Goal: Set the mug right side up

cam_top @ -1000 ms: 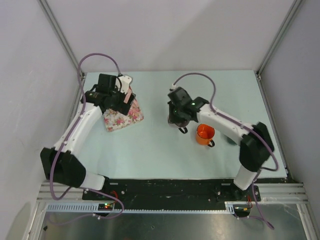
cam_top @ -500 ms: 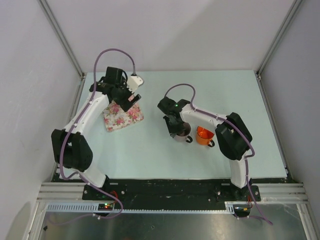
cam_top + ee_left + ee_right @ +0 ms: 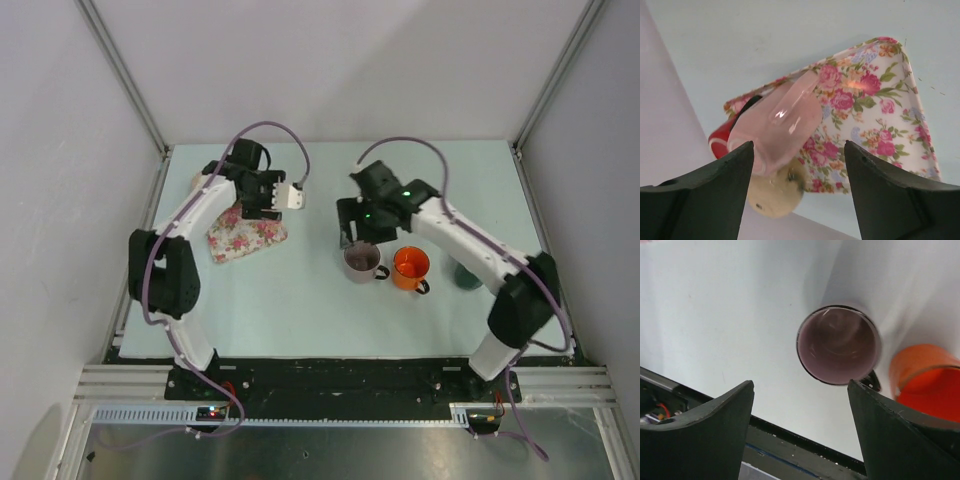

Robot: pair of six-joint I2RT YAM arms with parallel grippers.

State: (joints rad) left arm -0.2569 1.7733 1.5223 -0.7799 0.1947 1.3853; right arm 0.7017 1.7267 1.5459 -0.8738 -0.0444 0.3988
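The mug [image 3: 361, 261] is mauve with a dark handle. It stands on the table with its mouth up, right beside an orange mug [image 3: 410, 268]. In the right wrist view I look down into the mug [image 3: 838, 345]. My right gripper [image 3: 352, 232] hovers just behind and above it, open, with nothing between its jaws [image 3: 800, 387]. My left gripper [image 3: 291, 195] is at the far left, over the back part of a floral tray [image 3: 245, 240]. It is open and empty [image 3: 797, 150].
On the floral tray [image 3: 880, 100] lie a pink translucent cup [image 3: 780, 125] on its side, a red object [image 3: 722, 140] and a beige round thing [image 3: 775, 192]. A dark green object [image 3: 465, 272] sits partly hidden behind my right arm. The black front rail [image 3: 805, 440] lies near.
My right gripper opened, let go of the mug and drew back and up; the mug now stands beside the orange mug. My left gripper turned and came lower, still over the tray.
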